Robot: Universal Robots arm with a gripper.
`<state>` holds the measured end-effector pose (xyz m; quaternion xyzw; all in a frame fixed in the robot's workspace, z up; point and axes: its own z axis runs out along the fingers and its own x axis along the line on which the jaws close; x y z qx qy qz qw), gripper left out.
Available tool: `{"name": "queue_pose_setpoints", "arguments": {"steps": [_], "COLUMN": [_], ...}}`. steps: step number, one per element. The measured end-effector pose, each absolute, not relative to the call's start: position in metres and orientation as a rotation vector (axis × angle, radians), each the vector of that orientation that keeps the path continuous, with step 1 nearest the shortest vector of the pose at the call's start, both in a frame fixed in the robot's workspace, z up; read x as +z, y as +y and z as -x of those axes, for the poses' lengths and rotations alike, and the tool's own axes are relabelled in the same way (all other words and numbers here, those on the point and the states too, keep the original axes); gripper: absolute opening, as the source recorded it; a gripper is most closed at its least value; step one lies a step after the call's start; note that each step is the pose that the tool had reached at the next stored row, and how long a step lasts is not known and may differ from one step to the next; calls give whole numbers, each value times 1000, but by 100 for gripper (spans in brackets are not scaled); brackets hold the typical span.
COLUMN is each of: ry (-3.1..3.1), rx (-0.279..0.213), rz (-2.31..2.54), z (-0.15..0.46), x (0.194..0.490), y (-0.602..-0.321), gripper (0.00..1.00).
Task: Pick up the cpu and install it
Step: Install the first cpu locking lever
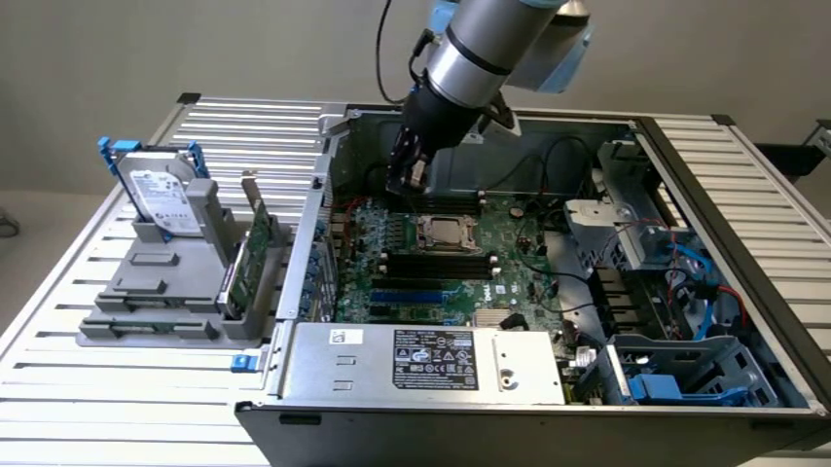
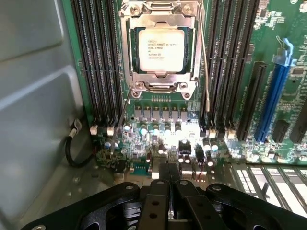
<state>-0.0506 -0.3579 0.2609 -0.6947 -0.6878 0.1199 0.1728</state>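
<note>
The cpu (image 2: 160, 48) is a small silvery square chip with printed text. It lies flat in the metal-framed socket (image 2: 159, 85) on the green motherboard (image 1: 520, 282) inside the open computer case. In the exterior view the cpu (image 1: 446, 233) sits at the board's middle. My gripper (image 1: 405, 185) hangs inside the case, a little above the board and just to the exterior view's left of the socket, apart from it. In the wrist view the gripper (image 2: 169, 170) has its black fingers pressed together with nothing between them, and the cpu lies some way beyond the tips.
Dark memory slots (image 2: 96, 62) flank the socket, and a blue slot (image 2: 276, 96) lies further over. The grey case wall (image 2: 33, 96) is close beside the gripper. A power supply (image 1: 429, 360) covers the case's front. Outside stand a hard drive (image 1: 162, 199) and an upright green card (image 1: 253, 258).
</note>
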Motion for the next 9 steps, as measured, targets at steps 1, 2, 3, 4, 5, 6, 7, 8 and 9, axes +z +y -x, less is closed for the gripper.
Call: {"name": "queue_pose_setpoints", "arguments": {"steps": [1,2,3,4,5,6,7,8,9], "ry": [-1945,-1936,-1922,-1907,-1891,-1874,-1857,-1840,-1822], "rx": [339,337,333,330,325,321,317,313,309], "rz": [1976,1985,1996,2009,2022,2036,2049,2063,2077], "z": [51,51,51,51,51,51,51,51,51], "x": [264,265,266,266,267,267,267,267,268], "y": [-358,-358,-358,-358,-358,-358,-358,-358,-358], "gripper": [11,11,11,11,11,11,11,11,11]}}
